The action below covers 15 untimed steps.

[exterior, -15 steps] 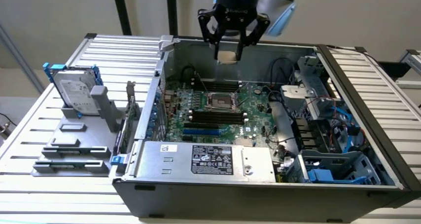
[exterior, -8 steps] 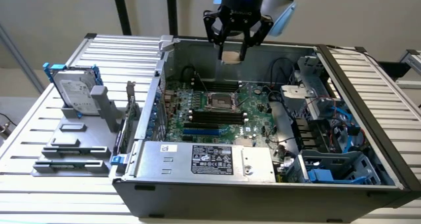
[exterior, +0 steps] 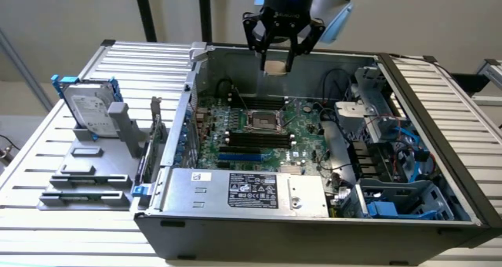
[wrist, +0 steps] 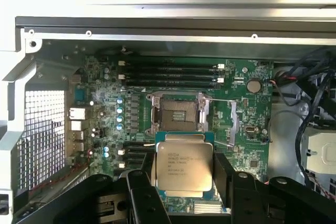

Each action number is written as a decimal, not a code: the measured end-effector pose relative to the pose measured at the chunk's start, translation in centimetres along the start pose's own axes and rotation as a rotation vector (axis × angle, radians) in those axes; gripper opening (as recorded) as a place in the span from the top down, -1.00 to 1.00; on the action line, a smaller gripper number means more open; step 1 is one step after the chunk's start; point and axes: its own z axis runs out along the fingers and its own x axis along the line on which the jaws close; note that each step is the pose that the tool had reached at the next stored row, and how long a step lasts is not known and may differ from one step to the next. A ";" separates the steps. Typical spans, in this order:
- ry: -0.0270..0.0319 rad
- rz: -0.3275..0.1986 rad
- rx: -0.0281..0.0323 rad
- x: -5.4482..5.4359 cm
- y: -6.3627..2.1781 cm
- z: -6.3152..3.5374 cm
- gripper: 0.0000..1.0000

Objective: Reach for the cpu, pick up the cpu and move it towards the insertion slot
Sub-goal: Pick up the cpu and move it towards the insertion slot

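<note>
An open computer case [exterior: 439, 126] lies on its side on a slatted metal table [exterior: 47, 143], taking up most of the exterior view. Inside it a green motherboard [exterior: 302, 126] covers the floor of the case, with a grey power supply [exterior: 243, 192] along the near edge and a tangle of cables [exterior: 392, 140] and blue plastic drive bays at the exterior view's right. On the table at the exterior view's left, a silver hard drive [exterior: 84, 109] with blue brackets stands upright in a grey holder, well apart from the work.

The gripper [exterior: 276, 62] hangs above the far part of the case, over the motherboard. Its black fingers [exterior: 253, 34] are closed part-way on the cpu [wrist: 184, 166], one on each of two opposite edges, so the chip sits between them with its silver-grey top facing the wrist camera and its printed lettering readable as lines, though too small to make out. The chip is held clear of the board, in the air.

The insertion slot [wrist: 177, 115], a dark square socket in a silver bracket, lies open near the middle of the motherboard. In the wrist view the cpu's edge sits just beside the socket's frame, slightly overlapping it. Long black memory slots [wrist: 168, 74] run along the far side of the socket from the chip.
</note>
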 end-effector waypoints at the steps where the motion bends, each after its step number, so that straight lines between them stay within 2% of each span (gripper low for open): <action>1: -0.0001 0.000 0.0000 0.0 0.02 0.01 -0.07; 10: 0.0000 0.000 0.0001 0.0 0.61 0.16 -0.07; 15: 0.0000 0.000 0.0000 0.0 0.64 0.17 -0.07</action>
